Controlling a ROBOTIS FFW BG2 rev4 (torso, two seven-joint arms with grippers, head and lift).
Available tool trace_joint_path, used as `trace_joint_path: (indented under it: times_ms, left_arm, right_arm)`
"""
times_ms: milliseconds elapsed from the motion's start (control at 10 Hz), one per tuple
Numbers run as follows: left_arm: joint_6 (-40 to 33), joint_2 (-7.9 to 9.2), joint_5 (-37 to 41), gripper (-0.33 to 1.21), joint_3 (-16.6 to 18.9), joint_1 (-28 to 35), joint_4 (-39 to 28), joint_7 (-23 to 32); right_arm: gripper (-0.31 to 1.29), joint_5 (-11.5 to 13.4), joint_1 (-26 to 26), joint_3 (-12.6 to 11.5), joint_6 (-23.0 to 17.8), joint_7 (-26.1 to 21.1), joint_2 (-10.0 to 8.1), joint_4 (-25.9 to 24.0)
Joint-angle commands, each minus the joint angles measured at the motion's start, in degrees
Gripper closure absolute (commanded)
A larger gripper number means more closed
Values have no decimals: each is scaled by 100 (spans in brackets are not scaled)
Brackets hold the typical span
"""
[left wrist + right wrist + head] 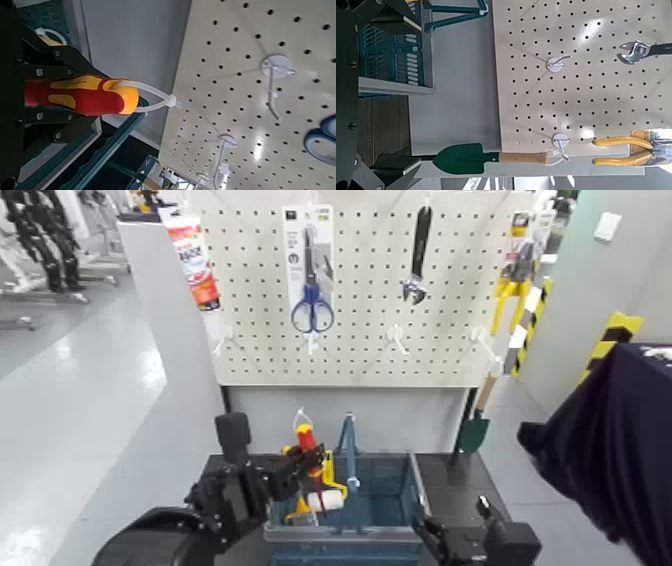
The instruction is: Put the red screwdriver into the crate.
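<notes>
Below the pegboard (350, 371), note the crate (345, 533) and, rising mid-crate, the centre handle (350, 435): could knock it if swung too far inward. To the right, leave the right gripper (401, 93) idle, fingers spread. Over the crate's left part, find the left gripper (305, 459) pinching the red screwdriver (306, 438) by its handle, shaft downward. Might jam against the yellow tool (334, 479) if lowered straight, or tumble outside if freed too near the rim. Might even dangle from the white loop (169, 100) if snagged.

white pegboard (352, 360) — grey glossy floor (90, 390) | pale wall panel (640, 270) | yellow-black striped tape (610, 342) — right side
</notes>
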Motion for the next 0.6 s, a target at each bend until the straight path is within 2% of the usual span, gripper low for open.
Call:
trace_joint_path:
  times_ms: [100,200,300,400,500,600]
  left_arm:
    - [-69,0,490,116,-357,-126,486,0]
    - [19,0,596,110,-428,-161,530,9]
    - [107,0,613,85,-419,-170,504,18]
    - [160,0,666,48,-384,-161,451,35]
    - [177,9,710,35,-357,-161,424,44]
    - [177,0,736,28,-296,-135,380,62]
  right_arm:
    - [14,-16,0,17,-7,0,6,8]
    - [14,-16,0,17,-7,0,6,8]
    - [14,-25,0,8,-16,0,6,8]
    - [14,-25,8,8,-16,0,6,8]
    - [14,-25,8,-1,-25,0,6,8]
    - [14,-33,8,-1,-25,0,6,8]
